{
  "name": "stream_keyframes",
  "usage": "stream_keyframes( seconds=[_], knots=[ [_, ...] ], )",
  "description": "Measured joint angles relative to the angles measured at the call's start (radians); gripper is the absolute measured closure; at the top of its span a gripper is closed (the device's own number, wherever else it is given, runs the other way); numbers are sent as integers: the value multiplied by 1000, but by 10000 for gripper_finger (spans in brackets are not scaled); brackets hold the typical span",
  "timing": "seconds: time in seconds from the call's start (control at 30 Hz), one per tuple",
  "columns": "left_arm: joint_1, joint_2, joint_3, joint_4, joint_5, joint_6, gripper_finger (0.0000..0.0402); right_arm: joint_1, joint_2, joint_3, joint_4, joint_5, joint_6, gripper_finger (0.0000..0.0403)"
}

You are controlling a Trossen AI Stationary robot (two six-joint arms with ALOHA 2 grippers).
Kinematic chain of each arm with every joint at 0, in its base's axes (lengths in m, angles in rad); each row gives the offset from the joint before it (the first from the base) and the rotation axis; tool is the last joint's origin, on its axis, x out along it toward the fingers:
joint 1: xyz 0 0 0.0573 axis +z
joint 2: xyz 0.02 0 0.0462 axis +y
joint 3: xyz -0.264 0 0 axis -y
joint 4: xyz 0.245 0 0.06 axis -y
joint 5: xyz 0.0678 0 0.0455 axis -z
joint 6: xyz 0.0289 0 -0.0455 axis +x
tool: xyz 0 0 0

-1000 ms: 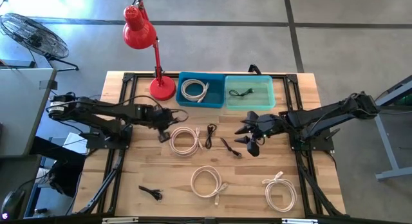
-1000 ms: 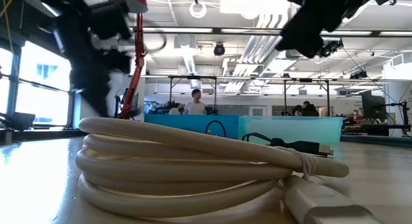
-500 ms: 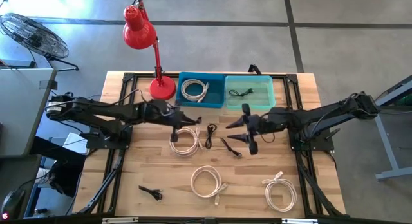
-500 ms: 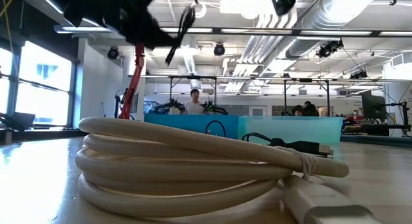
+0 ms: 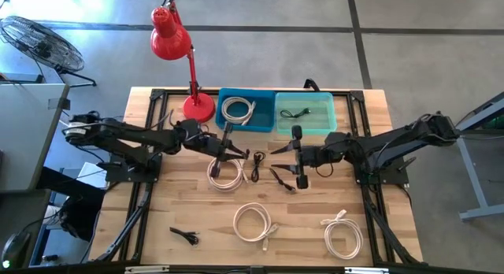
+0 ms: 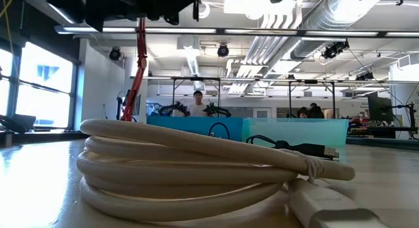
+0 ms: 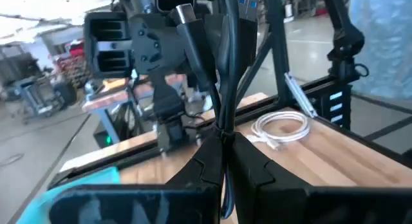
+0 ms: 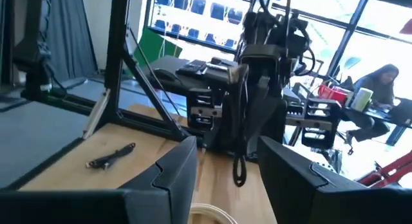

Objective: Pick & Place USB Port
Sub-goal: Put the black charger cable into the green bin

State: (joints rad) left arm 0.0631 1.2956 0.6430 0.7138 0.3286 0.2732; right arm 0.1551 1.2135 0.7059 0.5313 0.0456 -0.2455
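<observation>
Looking down from the high view, we see the left end effector raised over the middle of the worktop, its fingers pinched tight on a black USB cable that it carries clear of the wood. Our left wrist view confirms the grip: the two dark fingers meet with the black USB cable clamped between them, its connector end standing up beyond the tips.

Facing it from the other side, the right end effector hovers near the teal bin, its fingers set about halfway apart and holding nothing (the right wrist view shows a clear gap between them).

From above we also get the layout that the wrist cameras miss: a blue bin holding a white coiled cable, and a red lamp. Our low view shows only a white cable coil close up, with both bins behind it.
</observation>
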Motion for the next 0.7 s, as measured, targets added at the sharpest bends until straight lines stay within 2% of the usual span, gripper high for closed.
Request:
stream_keyframes(
  seconds=[0.13,0.27,0.47,0.7],
  knots=[
    [0,68,0,143,29,-43,398,0,53,0,53,0,-41,247],
    [0,106,0,187,48,-43,398,0,88,4,83,13,-77,247],
    [0,140,6,221,53,-46,398,0,127,91,-3,19,-78,247],
    [2,182,76,196,95,-41,398,-5,206,246,-173,26,-81,247]
  ],
)
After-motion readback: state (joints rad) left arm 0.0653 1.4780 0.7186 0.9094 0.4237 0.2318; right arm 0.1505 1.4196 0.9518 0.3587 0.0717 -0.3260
